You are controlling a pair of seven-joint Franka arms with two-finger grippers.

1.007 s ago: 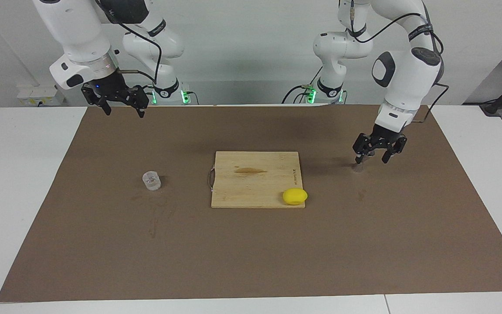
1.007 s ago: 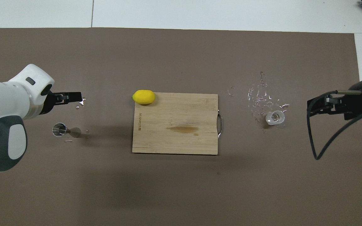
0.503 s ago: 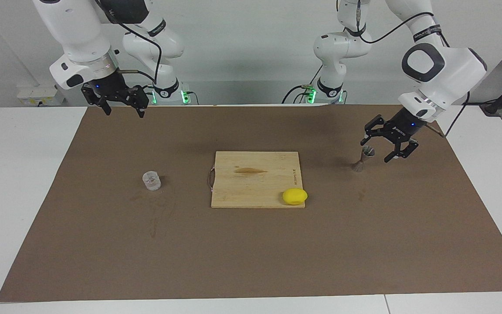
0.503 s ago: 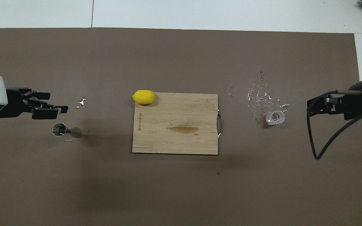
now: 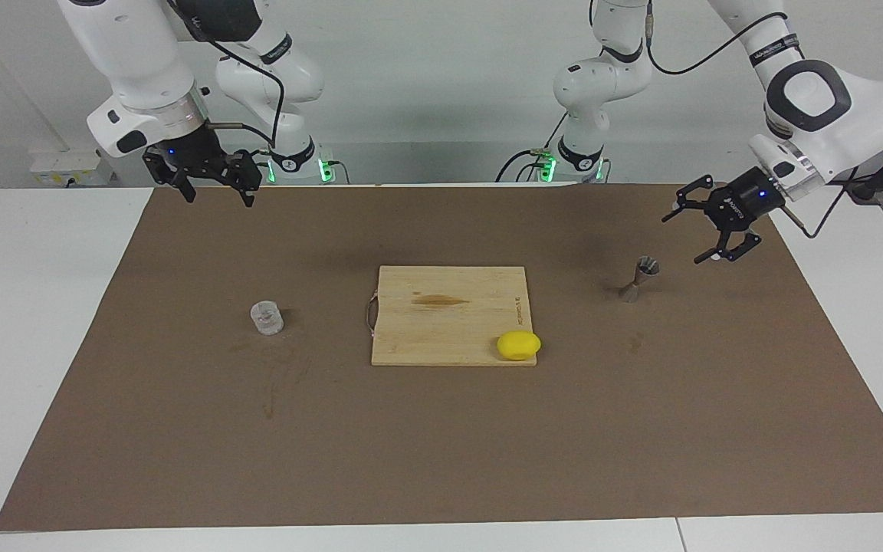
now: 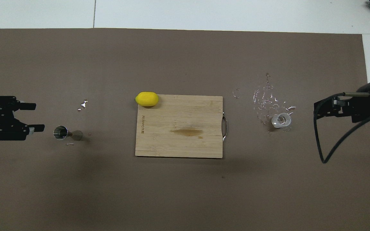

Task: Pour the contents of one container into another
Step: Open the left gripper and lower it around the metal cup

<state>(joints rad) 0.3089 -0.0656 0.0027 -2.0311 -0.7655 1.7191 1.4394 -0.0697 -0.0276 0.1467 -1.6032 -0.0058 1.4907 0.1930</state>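
the glass cup (image 5: 266,318) is stood on the bench's brown mat (image 5: 441,429) toward the right arm's end, ringed by droplets. the metal jigger (image 5: 639,278) is stood upright toward the left arm's end. the left gripper (image 5: 706,234) is held open over the mat just beside the jigger, apart from it. the right gripper (image 5: 219,190) is held open, empty, well apart from the cup.

White tabletop (image 5: 35,307) is carrying a brown mat (image 5: 441,429) covering most of it. Lying directly on the mat: a wooden board (image 5: 449,314) at centre; a glass cup (image 5: 266,317) standing toward the right arm's end, water droplets (image 6: 265,96) sitting around it; a jigger (image 5: 639,278) standing upright toward the left arm's end. A lemon (image 5: 519,345) is resting at the board's corner farther from the robots, partly overhanging the mat.
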